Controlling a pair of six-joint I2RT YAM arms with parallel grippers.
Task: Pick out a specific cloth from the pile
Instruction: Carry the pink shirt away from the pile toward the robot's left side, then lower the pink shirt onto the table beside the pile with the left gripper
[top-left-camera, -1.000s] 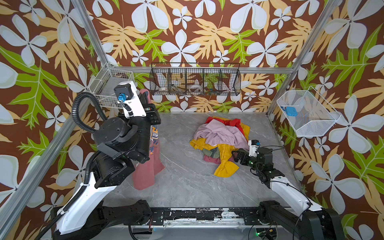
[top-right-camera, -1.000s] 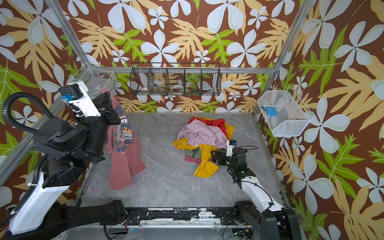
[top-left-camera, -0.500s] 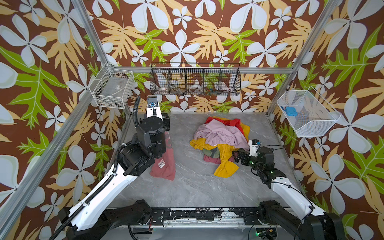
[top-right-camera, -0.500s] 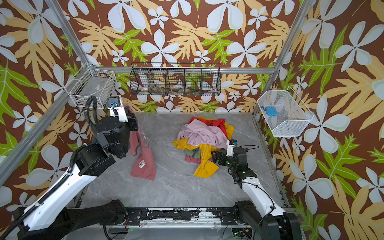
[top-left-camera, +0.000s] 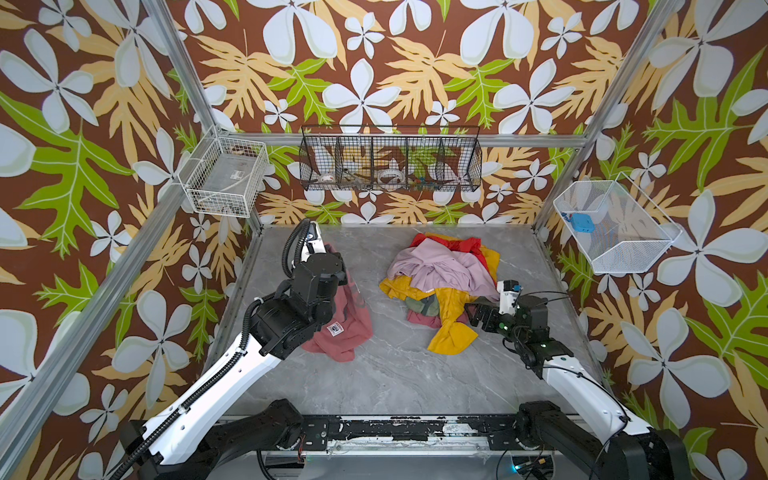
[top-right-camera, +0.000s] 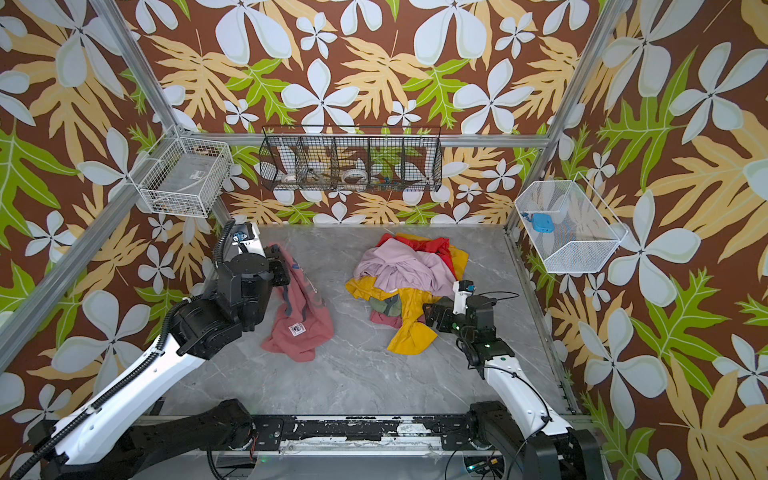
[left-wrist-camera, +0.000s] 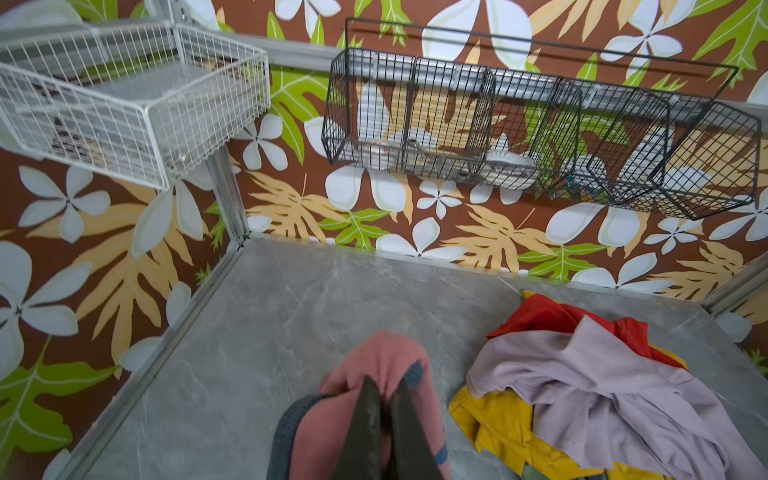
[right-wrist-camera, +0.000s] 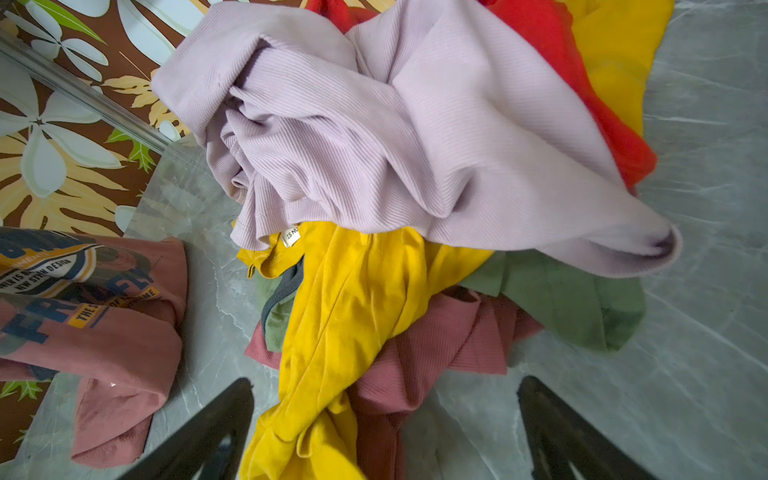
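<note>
The cloth (top-left-camera: 347, 332), a salmon-pink T-shirt, is seen in both top views at the 9 o'clock side of the grey tabletop (top-left-camera: 395, 374). It is well apart from the pile (top-left-camera: 440, 266), which is placed toward 1 o'clock. The lower part of the cloth is crumpled on the tabletop with a small white tag (top-left-camera: 333, 329) turned up. The upper part is drawn up to the left hand (top-right-camera: 281, 266), which is closed on the fabric. The right hand (top-left-camera: 478, 316) is held low at the 4 o'clock edge of the pile, just beside a mustard yellow garment (top-left-camera: 451, 332). Its jaws are spread wide and nothing is gripped.

In the left wrist view, the two dark fingers (left-wrist-camera: 365, 419) are pressed together on a fold of the cloth, and the dark neck trim (left-wrist-camera: 291, 424) is seen next to them. In the pile, a lilac garment (left-wrist-camera: 602, 386) is laid over a red garment (left-wrist-camera: 552, 316).

In the right wrist view, the fingers (right-wrist-camera: 216, 415) are set wide apart before the mustard yellow garment. An olive garment (right-wrist-camera: 573, 303) is partly covered by the lilac one. The cloth is seen apart from the pile, with its navy, orange and white lettering (right-wrist-camera: 62, 282) turned to the camera.
</note>
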